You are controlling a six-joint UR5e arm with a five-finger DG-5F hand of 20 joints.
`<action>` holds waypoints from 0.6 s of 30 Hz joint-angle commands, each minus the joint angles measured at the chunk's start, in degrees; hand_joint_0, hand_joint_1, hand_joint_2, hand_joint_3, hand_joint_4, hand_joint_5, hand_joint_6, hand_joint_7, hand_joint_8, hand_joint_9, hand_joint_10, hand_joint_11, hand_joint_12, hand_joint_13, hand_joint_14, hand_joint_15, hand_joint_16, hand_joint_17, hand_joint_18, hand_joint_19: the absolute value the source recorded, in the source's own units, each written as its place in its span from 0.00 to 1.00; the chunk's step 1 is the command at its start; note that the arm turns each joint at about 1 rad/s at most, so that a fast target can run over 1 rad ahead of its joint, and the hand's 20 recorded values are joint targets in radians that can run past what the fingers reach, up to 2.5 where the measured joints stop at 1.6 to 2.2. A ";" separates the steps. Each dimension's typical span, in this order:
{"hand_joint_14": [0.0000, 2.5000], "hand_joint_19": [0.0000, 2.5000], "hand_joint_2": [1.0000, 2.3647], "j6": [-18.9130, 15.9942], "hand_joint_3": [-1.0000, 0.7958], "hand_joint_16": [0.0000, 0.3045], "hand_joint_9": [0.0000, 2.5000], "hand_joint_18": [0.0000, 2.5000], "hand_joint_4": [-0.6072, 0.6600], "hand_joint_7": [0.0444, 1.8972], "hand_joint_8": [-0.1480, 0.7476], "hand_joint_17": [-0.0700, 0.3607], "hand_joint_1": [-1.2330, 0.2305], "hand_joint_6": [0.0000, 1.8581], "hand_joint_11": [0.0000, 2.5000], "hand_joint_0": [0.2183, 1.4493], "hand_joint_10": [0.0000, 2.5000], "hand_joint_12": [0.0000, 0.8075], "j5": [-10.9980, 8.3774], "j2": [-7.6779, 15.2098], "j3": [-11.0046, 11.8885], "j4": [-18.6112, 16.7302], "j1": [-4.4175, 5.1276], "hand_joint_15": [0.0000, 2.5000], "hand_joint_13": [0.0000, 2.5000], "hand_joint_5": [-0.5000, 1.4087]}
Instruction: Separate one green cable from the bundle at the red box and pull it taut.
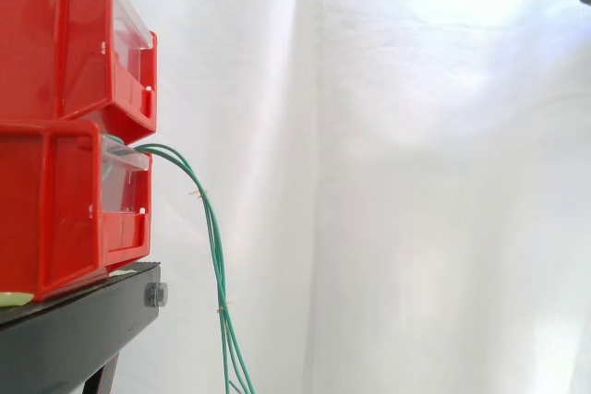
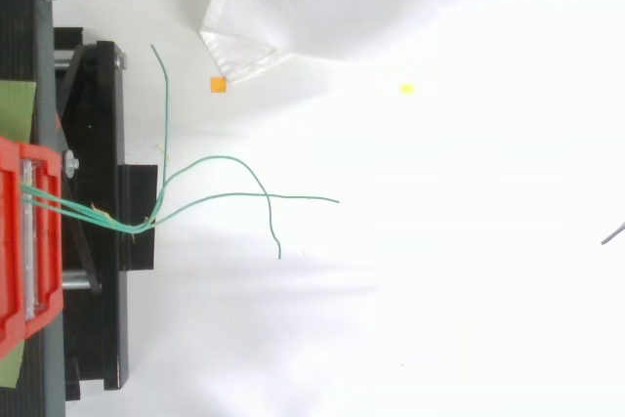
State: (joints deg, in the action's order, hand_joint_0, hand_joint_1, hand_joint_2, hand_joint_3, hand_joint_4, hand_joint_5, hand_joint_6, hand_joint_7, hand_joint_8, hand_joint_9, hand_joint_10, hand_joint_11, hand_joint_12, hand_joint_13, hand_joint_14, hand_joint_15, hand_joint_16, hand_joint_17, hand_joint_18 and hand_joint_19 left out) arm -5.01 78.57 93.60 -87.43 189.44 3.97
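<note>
A black stand [image 1: 74, 334] sits before a white curtain [image 1: 416, 182], an orange square [image 2: 218, 85] beside a white cloth corner.

Three thin green cables [image 1: 216, 246] leave the top front of the lower red box [image 1: 55, 209] bunched together. They hang slack, curving downward, then splay into separate loose ends.

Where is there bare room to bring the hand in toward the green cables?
Free: the open stretch right of the thin green cables, before the white curtain. From above, bare white ground lies beyond the splayed cable ends. Crowded: the lower red plastic bin's mouth and the black metal stand's edge, where the cables run bunched.
</note>
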 commanded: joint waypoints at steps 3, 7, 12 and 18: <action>1.00 0.06 0.00 -0.35 0.28 0.23 0.49 0.70 0.69 0.37 0.56 0.54 0.40 0.27 0.63 0.20 1.00 0.68 0.36 1.14 1.12 0.05 0.07 0.54 0.48 0.17; 1.00 0.06 0.00 -0.35 0.28 0.23 0.50 0.70 0.70 0.37 0.57 0.53 0.40 0.27 0.63 0.20 1.00 0.67 0.36 1.32 1.12 -0.39 0.25 0.55 0.48 0.17; 1.00 0.06 0.00 -0.44 0.28 0.24 0.51 0.72 0.70 0.37 0.60 0.54 0.40 0.27 0.65 0.20 1.00 0.68 1.15 3.87 1.04 -0.39 -0.19 0.56 0.50 0.17; 1.00 0.06 0.00 -0.79 0.28 0.24 0.52 0.73 0.70 0.37 0.62 0.55 0.39 0.27 0.69 0.20 1.00 0.71 1.94 6.77 1.12 -2.85 -0.45 0.62 0.54 0.17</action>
State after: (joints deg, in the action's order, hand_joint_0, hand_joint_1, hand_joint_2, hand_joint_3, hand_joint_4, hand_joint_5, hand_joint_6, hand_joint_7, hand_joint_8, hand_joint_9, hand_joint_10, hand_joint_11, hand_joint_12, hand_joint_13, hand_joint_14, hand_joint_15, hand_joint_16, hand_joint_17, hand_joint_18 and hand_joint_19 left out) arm -5.60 80.09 99.11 -86.34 187.97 3.71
